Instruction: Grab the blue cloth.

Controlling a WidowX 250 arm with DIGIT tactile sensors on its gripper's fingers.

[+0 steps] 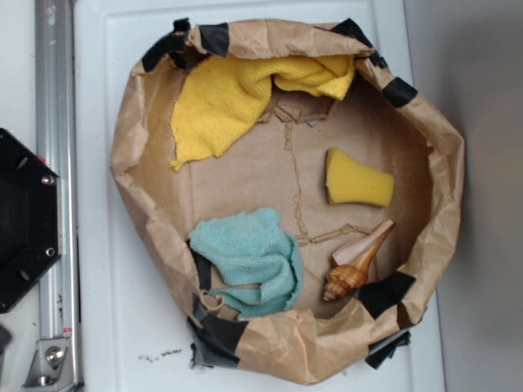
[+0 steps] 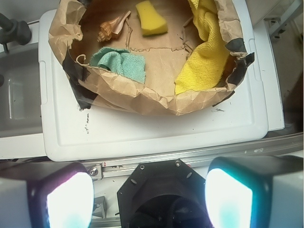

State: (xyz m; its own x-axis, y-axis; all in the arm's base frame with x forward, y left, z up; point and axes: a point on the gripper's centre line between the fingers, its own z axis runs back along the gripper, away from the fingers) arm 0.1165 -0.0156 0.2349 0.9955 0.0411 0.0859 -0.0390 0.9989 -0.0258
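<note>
From my wrist view, the gripper point(image 2: 149, 194) sits nearest, its two glowing fingers point(image 2: 69, 202) spread wide apart with nothing between them, hanging above the black base point(image 2: 161, 194) and the metal rail point(image 2: 190, 159), well short of the bin. Beyond the rail lies the white plastic lid point(image 2: 142, 133), and on it the crumpled brown paper basin point(image 2: 142, 97) patched with black tape. Just inside its near wall I see the blue cloth point(image 2: 121, 61), bunched and folded, lying on the paper floor and partly hidden by the rim. Further in, a spiral seashell point(image 2: 111, 26) lies close behind the cloth, apart from it. The yellow sponge point(image 2: 151, 19) rests toward the far side, and the yellow cloth point(image 2: 206, 47) drapes over the wall opposite the blue one.
</note>
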